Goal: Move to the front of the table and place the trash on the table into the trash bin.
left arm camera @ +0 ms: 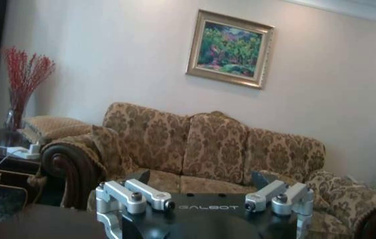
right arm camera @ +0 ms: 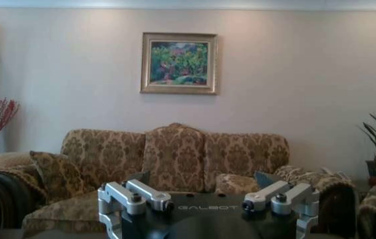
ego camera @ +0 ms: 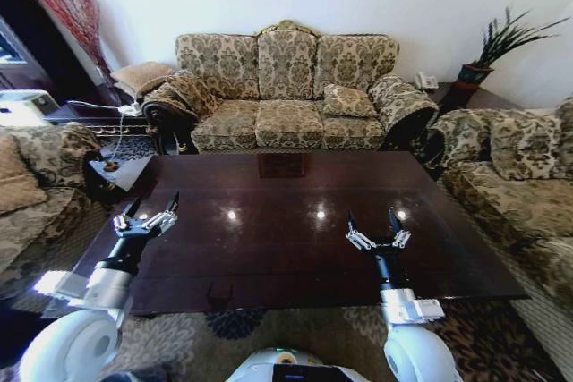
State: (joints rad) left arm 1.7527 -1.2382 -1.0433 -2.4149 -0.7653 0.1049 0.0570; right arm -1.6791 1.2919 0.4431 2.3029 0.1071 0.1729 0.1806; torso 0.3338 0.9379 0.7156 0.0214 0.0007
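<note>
so you're parked at the front of the table (ego camera: 286, 221) already, its dark glossy top fills the middle of the head frame, and honestly i can't spot any trash on it, just ceiling light reflections. no trash bin in sight either. my read: the drive-up step is done and either the clearing is done too, or you need to look around before reaching for anything. next move is really a scan, not a grab.

pose wise, both arms are held out well above the near half of the top. left gripper (ego camera: 154, 214) sits lower left of the frame, angled up and to the right, jaws spread wide, holding nothing. right gripper (ego camera: 377, 225) is lower right of centre, pointing straight up the frame, jaws also wide apart and empty. both wrist cams stare level at the sofa (right arm camera: 174, 159) and the painting (right arm camera: 179, 63), so the wrists are held flat.
</note>
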